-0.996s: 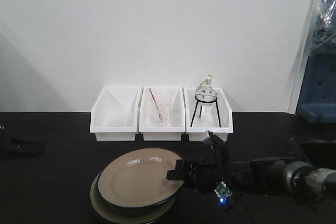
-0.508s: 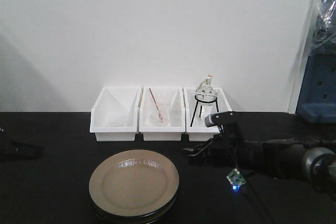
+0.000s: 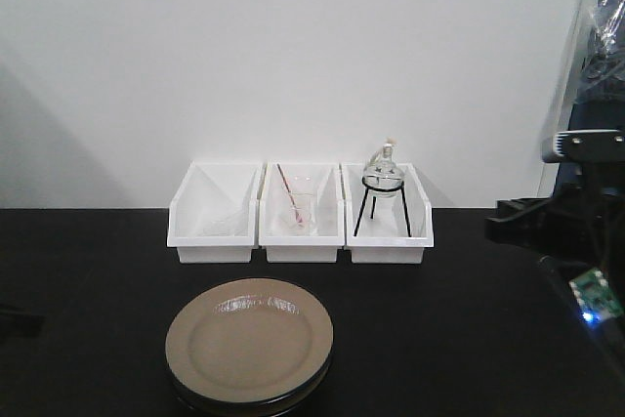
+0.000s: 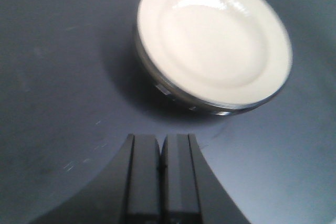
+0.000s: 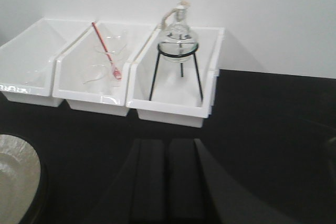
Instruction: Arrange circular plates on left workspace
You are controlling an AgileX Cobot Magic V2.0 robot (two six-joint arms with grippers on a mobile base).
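Plates (image 3: 249,344) stacked — right tool (image 5: 168,182) closed, aloft, facing the bins (image 5: 94,100).

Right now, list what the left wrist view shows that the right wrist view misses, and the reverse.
Only the left wrist view: the whole top of the round glossy tan plate stack, plus the left gripper, shut and empty. Only the right wrist view: three white rectangular plastic bins, a red rod in the middle one, a round glass flask on a black wire tripod, and the right gripper, shut. Both: the matte black countertop; the right wrist view catches just a sliver of the plate stack.
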